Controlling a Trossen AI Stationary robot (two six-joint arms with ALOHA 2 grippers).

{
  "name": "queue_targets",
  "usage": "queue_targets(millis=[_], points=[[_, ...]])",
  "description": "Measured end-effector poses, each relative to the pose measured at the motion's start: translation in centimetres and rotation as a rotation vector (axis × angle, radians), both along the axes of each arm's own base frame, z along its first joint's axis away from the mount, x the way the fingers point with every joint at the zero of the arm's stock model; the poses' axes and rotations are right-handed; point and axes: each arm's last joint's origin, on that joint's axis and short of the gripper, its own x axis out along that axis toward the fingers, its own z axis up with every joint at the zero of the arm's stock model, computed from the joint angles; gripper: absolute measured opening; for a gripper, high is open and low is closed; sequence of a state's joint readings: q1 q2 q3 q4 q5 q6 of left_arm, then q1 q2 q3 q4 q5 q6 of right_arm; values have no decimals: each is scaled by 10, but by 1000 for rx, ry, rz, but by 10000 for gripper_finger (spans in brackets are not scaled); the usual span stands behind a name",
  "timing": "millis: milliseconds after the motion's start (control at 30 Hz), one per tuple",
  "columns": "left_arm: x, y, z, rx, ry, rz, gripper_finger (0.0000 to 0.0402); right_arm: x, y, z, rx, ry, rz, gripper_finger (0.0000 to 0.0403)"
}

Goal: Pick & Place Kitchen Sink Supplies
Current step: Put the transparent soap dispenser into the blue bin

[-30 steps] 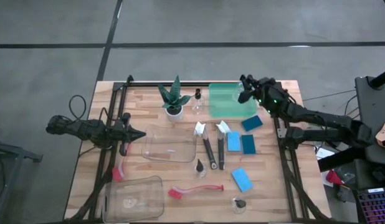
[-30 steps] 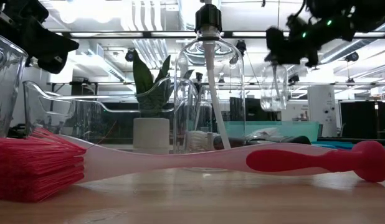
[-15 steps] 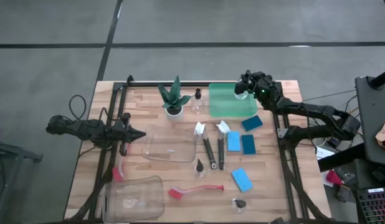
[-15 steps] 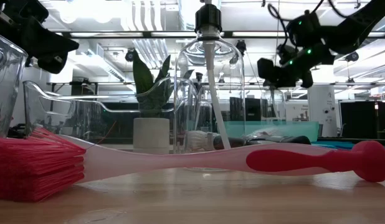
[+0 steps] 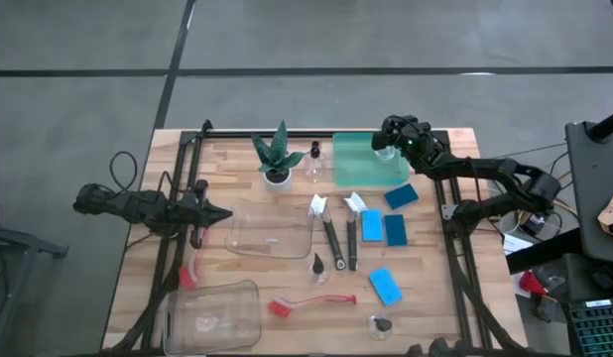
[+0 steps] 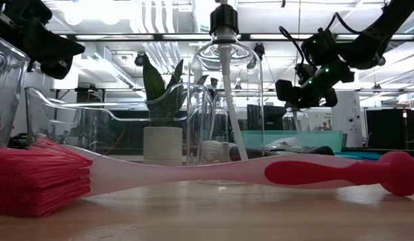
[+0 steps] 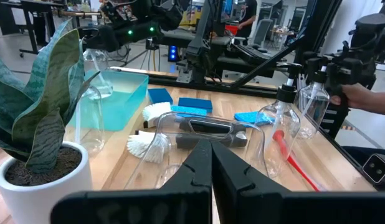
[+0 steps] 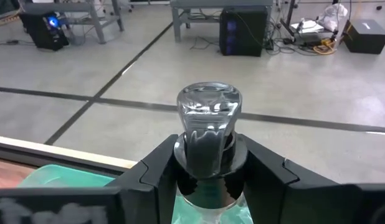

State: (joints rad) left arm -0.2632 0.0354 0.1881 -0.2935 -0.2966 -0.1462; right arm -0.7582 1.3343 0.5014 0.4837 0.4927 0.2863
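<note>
I had the right gripper over the back right corner of the translucent green plastic tray, its jaws clamped on the black neck of a small clear bottle (the wrist camera showed the cap standing up between the fingers). In the low view the bottle hung upright at the tray. The left gripper waited with its jaws together at the table's left edge, just beside the clear plastic bin.
</note>
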Motion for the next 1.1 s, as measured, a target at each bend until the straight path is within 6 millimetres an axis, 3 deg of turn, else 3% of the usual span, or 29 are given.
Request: queue_targets(millis=[633,1100], points=[[0,0,0,0,0,0,0,-3,4,-7,51,47,4,233],[0,0,0,0,0,0,0,-9,18,6,74,65,52,317]])
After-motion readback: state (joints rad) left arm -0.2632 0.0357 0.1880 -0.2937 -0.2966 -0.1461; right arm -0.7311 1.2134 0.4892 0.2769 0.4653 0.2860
